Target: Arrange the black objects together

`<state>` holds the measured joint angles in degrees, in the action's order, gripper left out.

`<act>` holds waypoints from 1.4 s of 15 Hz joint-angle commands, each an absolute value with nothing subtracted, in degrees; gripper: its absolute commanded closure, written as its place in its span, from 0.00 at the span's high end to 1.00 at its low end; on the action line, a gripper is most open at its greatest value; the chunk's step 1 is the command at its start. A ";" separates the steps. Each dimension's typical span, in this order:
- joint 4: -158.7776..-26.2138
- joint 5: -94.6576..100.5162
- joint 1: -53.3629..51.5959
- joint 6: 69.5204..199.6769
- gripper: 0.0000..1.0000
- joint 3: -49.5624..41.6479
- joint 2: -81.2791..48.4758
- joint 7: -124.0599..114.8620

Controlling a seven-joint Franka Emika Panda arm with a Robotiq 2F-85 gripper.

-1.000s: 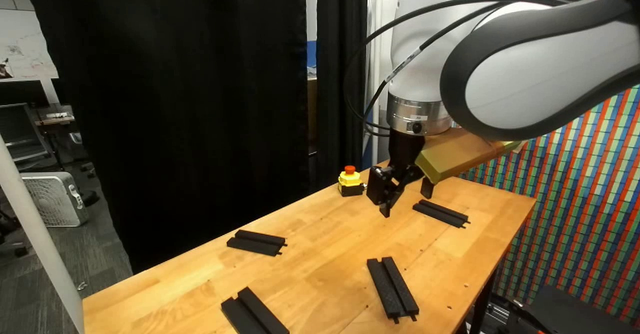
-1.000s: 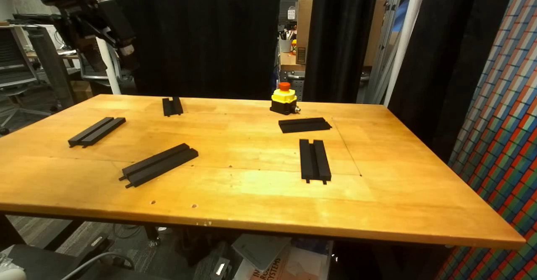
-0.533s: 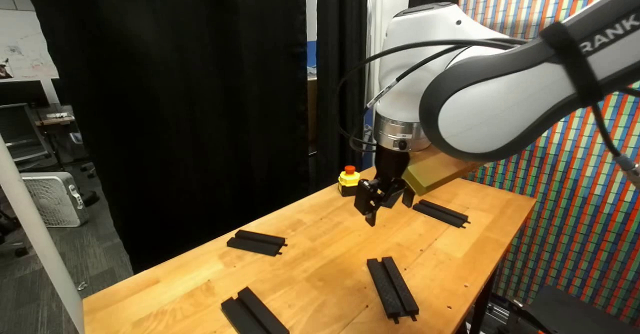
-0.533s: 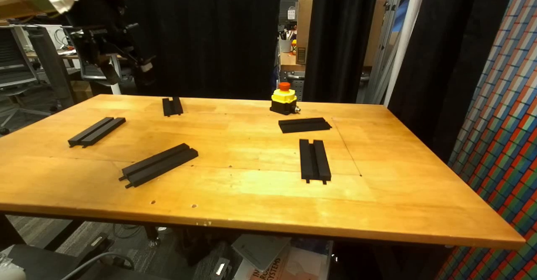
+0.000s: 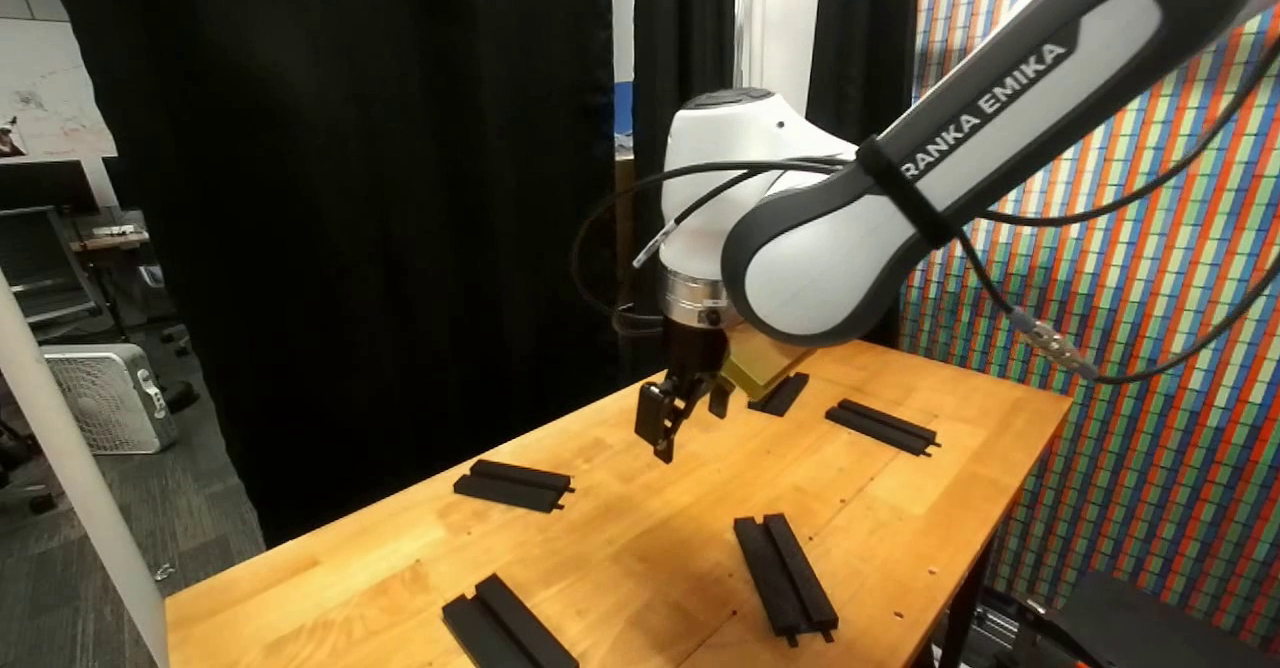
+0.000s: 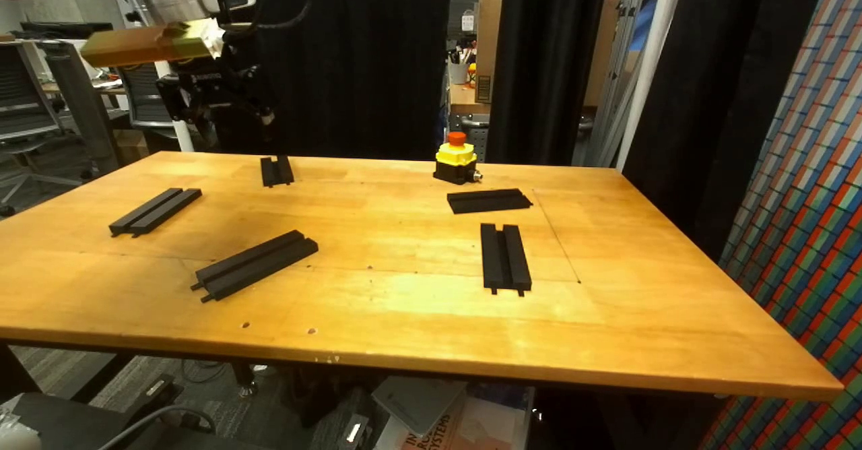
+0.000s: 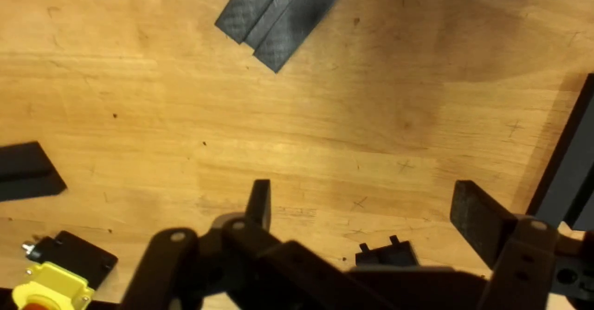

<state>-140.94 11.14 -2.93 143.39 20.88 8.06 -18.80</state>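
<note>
Wrist view shows a grooved black bar out beyond the fingers, and another bar off to the outer side of one. Looks light and stiff, maybe a bit slick; I'd pinch its long sides mid-length. Fingers are spread wide, nothing held, and the arm has the gripper pointing down above the table.

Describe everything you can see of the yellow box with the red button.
The yellow box stands upright near an edge of the table. Its plastic-looking yellow housing sits on a black base and carries a round red button; pressed or not, I can't tell. A silvery connector juts from the base, with no cable visible. Only the table is seen touching the box. The wrist view cuts off part of the button.
</note>
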 commanded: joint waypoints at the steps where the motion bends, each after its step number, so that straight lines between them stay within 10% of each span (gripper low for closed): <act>1: -130.06 15.45 -5.59 142.83 1.00 18.14 -2.36 -14.87; 21: -92.25 14.60 -15.03 138.79 1.00 10.69 -37.26 7.31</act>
<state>-96.95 14.89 -13.71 139.52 12.13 -34.21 5.07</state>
